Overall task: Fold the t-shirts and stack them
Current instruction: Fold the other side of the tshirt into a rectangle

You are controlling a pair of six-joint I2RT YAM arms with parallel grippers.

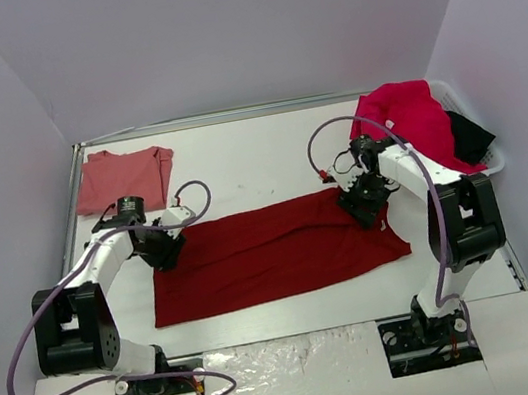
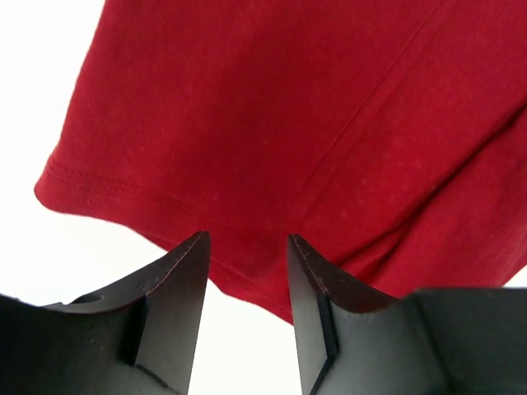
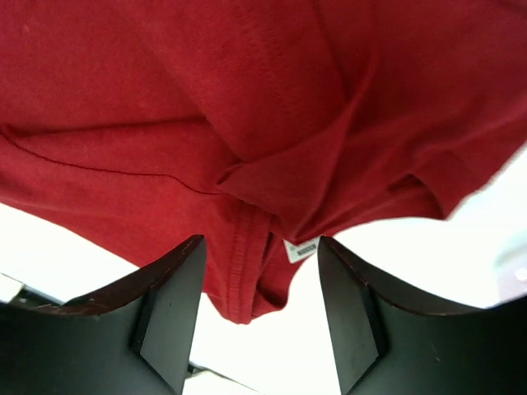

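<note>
1. Top view: the dark crimson soft cloth t-shirt (image 1: 273, 252) lies spread as a wide band across the middle of the white table (image 1: 257, 158). A folded salmon-pink t-shirt (image 1: 124, 177) sits at upper left. A raspberry pink-red t-shirt (image 1: 411, 117) is heaped over the white plastic basket (image 1: 494, 159) at upper right.
2. Same view: both arms reach inward and low. The left gripper (image 1: 163, 250) is at the band's upper-left corner and the right gripper (image 1: 359, 204) is on its upper-right edge.
3. Left wrist view: my left gripper (image 2: 247, 276) stands part open with nothing clamped. The stitched hem (image 2: 99, 193) of the crimson shirt (image 2: 288, 123) lies just beyond the fingertips.
4. Right wrist view: my right gripper (image 3: 262, 284) is open wider. The bunched stitched seam (image 3: 243, 271) and a small white label (image 3: 302, 248) lie in the gap, unpinched.
5. Handling: I judge the crimson shirt light, limp and prone to bunching or sliding layer over layer. I would pinch both layers at the hem corner and at the seam beside the label, and lift evenly.
</note>
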